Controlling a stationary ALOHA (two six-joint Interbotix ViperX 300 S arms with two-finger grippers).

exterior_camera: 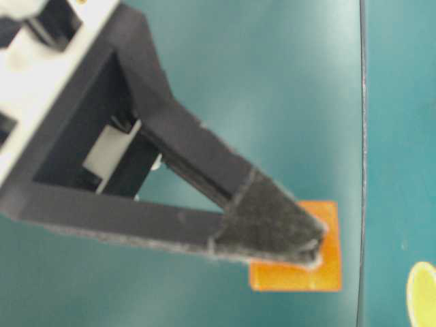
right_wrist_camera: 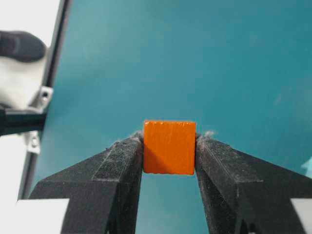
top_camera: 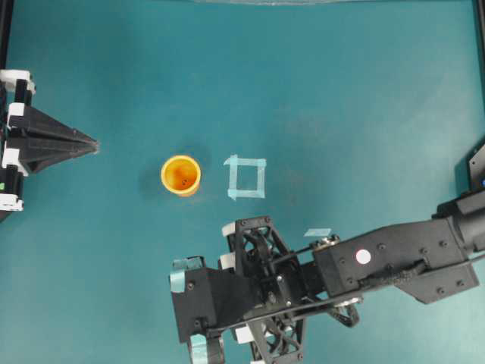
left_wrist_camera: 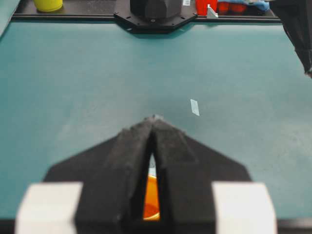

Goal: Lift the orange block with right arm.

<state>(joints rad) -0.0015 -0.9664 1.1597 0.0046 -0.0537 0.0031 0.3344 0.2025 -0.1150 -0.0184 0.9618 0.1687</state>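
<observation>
So the right gripper has its jaws closed onto the orange block. In the right wrist view the two black fingers press flat against the block's left and right faces, with no gap on either side, so that's a narrow-ish grip set by the block's width. The block sits right at the fingertips with its top face showing, over the teal table, and honestly I can't tell from that view whether it's touching the table or just off it. The table-level view shows the same orange square poking out behind a dark fingertip, low in the frame around 5 o'clock. From overhead you can't see the block at all, because the gripper body covers it. The right arm comes in from 3 o'clock and ends down at about 6 o'clock in the frame. The orange-yellow cup stands upright near the middle, and the tape square sits just beside it at the cup's 3 o'clock. A small loose scrap of tape lies at about 4 o'clock from the square, close to the arm. The left gripper is parked way over at the 9 o'clock edge, well apart from everything. Its fingers are pinched together to a point on nothing, and its own camera shows only a thin slit with a sliver of the cup through it.
</observation>
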